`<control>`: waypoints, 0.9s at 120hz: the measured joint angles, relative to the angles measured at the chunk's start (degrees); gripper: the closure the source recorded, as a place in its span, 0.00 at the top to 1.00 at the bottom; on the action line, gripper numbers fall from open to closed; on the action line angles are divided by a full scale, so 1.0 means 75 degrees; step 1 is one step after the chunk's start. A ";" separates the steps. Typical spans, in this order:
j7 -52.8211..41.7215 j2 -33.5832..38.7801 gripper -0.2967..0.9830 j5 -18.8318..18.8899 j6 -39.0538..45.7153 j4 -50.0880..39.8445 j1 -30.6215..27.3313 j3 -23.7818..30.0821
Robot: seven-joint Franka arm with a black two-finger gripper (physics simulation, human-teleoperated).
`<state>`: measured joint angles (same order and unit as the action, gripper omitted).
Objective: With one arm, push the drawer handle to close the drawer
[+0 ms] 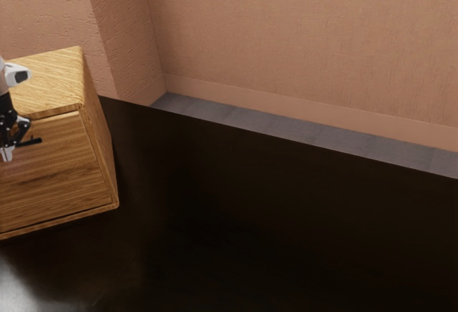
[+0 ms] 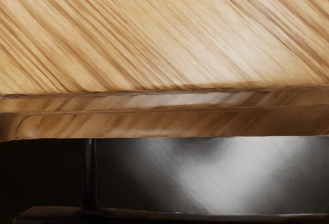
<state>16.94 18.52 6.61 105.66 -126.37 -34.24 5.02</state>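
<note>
From where I'm standing, the gripper [image 1: 7, 152] is hanging in front of the cabinet [image 1: 54, 79], over at the exterior view's left edge, and it is pointing downward. I'm not managing to tell whether it is open or closed, or whether it is touching the handle [image 1: 32, 141]. That dark bar is sitting right by the gripper, near the upper part of the drawer [image 1: 57, 162], and one end is poking out toward the exterior view's right.

The drawer's wooden front is lying close under the front edge of the cabinet's top and looking nearly flush with it, though I'm not seeing enough to say it is fully shut. In the wrist view, the handle is running alongside the drawer's front, with a slim post joining the two and the dark table showing through between them, a pale glare spreading over it.

The cabinet is standing on the glossy table [image 1: 286, 219], while a grey floor [image 1: 215, 111] and a pinkish-brown wall [image 1: 300, 33] are stretching out beyond.
</note>
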 joint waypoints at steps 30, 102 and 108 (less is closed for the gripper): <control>0.0012 -0.0323 0.15 0.0030 0.0003 0.0254 0.0050 -0.0049; 0.0193 0.3780 0.55 -0.0262 -0.2130 -0.0368 0.0910 -0.1202; 0.0234 0.3861 0.60 -0.0272 -0.2506 -0.0022 0.0973 -0.1213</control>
<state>18.69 47.48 4.58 86.87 -126.53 -26.94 -4.08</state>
